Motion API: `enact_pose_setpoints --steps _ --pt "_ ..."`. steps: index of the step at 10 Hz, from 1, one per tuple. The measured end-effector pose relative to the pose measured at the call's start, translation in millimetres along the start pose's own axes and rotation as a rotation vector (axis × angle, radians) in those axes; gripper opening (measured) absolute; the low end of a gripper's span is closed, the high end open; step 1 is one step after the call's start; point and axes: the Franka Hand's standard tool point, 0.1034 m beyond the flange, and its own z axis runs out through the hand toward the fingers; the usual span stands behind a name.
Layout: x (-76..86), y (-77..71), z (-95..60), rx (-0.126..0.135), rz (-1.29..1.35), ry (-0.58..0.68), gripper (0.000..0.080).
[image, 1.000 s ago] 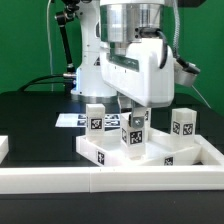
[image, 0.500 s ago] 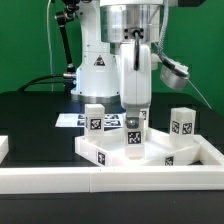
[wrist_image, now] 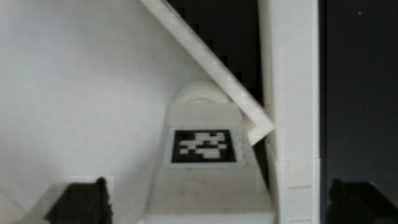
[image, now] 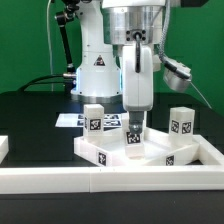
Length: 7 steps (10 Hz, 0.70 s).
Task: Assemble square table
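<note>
Straddling upright leg [image: 134,137], wide pincer [image: 134,124].

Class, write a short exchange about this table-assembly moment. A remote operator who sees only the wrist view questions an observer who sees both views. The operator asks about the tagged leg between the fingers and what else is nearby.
Operator: My view shows a tagged leg between the fingers. Is it standing up?
Observer: Yes. The centre leg stands upright on the tabletop, directly below the gripper.
Operator: Are other legs nearby?
Observer: Three more stand upright: a second leg toward the exterior view's left, a third leg toward its right and a fourth behind the centre leg.
Operator: Anything behind them?
Observer: The marker board lies flat on the table behind the second leg.
</note>
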Motion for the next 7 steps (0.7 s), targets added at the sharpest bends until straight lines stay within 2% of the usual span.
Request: enact_pose_setpoints --steps 2,7 --pt "-5.9 1.2 2.5 -0.004 -0.268 -0.002 0.0646" --pt "-4.6 0.6 3.2 0.001 -0.616 0.0 0.0648"
